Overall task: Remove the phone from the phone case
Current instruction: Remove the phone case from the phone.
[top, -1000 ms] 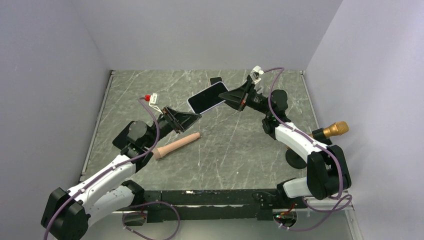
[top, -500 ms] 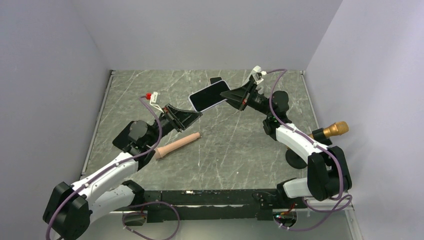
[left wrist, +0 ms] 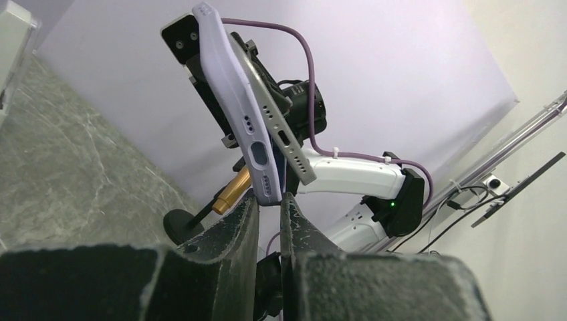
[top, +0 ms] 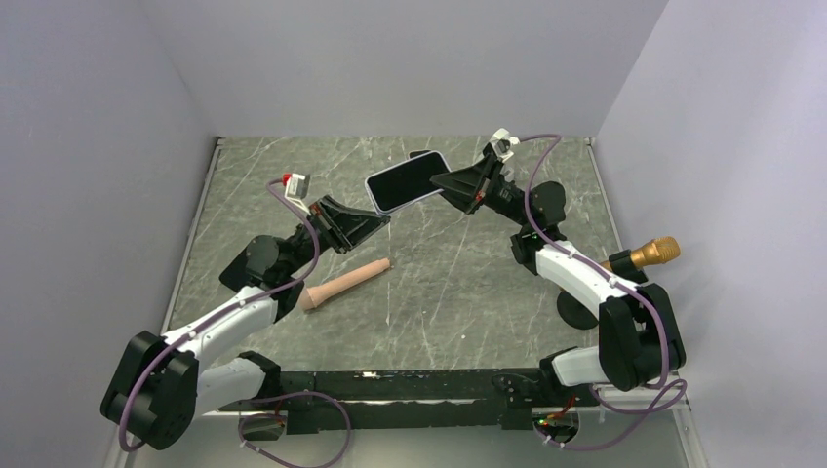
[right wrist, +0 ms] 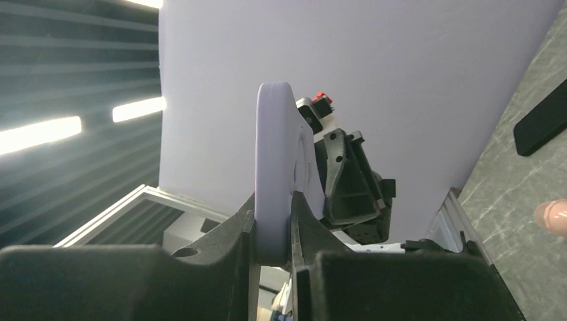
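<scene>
The right hand is clamped on the lilac phone case, holding it high over the surface, apparently so the other arm can peel it. The phone faces screen-up, its long axis running between the arms. Its port end dips toward the left hand and stands proud of the case. That hand's fingers sit nearly together; they grip the case's lower corner.

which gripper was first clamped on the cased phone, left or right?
The right gripper: its fingers pinch the lavender phone case edge. The left gripper has only just closed on the case's lower corner.
</scene>
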You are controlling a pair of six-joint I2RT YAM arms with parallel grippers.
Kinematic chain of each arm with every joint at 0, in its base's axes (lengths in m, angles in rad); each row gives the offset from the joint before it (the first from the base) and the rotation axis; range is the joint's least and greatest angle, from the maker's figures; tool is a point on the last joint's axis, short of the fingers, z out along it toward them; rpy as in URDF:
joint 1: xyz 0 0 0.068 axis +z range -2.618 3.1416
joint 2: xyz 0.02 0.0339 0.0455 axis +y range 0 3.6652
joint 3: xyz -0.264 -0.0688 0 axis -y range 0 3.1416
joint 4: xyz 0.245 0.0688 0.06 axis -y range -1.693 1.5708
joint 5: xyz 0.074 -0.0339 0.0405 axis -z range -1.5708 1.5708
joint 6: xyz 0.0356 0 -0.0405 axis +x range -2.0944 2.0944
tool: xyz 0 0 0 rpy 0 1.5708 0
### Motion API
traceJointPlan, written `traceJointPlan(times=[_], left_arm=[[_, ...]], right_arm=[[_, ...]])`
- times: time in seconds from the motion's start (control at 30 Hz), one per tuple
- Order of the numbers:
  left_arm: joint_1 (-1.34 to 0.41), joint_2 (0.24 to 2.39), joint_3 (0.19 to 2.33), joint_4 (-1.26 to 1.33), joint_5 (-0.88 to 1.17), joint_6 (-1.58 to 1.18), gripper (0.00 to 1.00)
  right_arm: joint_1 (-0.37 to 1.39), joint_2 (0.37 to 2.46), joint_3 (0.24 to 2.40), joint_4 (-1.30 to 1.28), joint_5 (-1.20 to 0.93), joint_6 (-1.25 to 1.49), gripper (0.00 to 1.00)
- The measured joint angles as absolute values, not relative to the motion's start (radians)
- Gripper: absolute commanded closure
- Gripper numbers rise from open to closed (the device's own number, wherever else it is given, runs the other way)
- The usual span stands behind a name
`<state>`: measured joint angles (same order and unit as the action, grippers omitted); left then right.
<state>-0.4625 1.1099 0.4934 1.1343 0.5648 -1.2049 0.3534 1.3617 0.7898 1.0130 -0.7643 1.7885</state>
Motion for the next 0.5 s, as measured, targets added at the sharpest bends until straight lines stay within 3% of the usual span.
traceJointPlan(times=[0.2,0.5], left_arm=[[-0.462,1.108,0.466,1.162,0.564,-1.251,0.99],[-0.469,0.914,0.564,0.689,0.531,-1.137,0.46]], right_arm=[[0.359,1.379,0.789,1.058,-0.768,1.822,1.00],[0.361,1.389,0.789,1.087,-0.780,1.824,1.00]])
